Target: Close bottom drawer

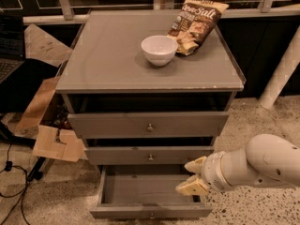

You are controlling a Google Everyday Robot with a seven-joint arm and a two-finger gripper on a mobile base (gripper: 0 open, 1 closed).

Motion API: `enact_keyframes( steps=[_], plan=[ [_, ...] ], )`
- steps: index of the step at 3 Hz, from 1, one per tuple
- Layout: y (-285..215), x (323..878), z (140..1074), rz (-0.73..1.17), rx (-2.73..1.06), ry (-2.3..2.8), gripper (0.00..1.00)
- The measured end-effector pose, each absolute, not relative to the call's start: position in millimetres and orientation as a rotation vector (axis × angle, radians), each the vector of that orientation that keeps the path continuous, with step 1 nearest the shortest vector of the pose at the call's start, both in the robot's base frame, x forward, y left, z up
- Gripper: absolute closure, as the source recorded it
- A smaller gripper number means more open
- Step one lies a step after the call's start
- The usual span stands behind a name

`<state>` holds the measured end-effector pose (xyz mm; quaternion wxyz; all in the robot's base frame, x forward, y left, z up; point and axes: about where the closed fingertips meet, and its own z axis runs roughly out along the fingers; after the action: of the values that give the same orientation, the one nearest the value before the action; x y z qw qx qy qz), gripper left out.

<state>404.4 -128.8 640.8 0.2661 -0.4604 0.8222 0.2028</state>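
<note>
The grey cabinet point(108, 64) has three drawers. The bottom drawer point(140, 212) is pulled far out, and its inside looks empty. Its slim front panel with a small knob point(151, 215) sits at the lower edge of the view. My gripper point(192, 176) is at the end of the white arm point(262, 165) reaching in from the right. It hovers over the right rear part of the open drawer, just below the middle drawer point(150, 155). Its two cream fingers point(196, 164) stand apart with nothing between them.
A white bowl point(159, 49) and a chip bag point(196, 25) lie on the cabinet top. The top drawer point(149, 124) has a dark gap above it. Cardboard pieces point(51, 142) and cables point(9, 165) lie on the floor at left. A white post point(281, 71) stands at right.
</note>
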Motion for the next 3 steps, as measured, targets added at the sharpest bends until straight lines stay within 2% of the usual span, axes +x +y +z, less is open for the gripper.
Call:
enact_keyframes(
  steps=[2, 3],
  plan=[
    [-128.8, 404.4, 640.8, 0.548, -1.243, 2.220, 0.88],
    [-128.3, 402.1, 639.8, 0.524, -1.214, 2.206, 1.00]
  ],
)
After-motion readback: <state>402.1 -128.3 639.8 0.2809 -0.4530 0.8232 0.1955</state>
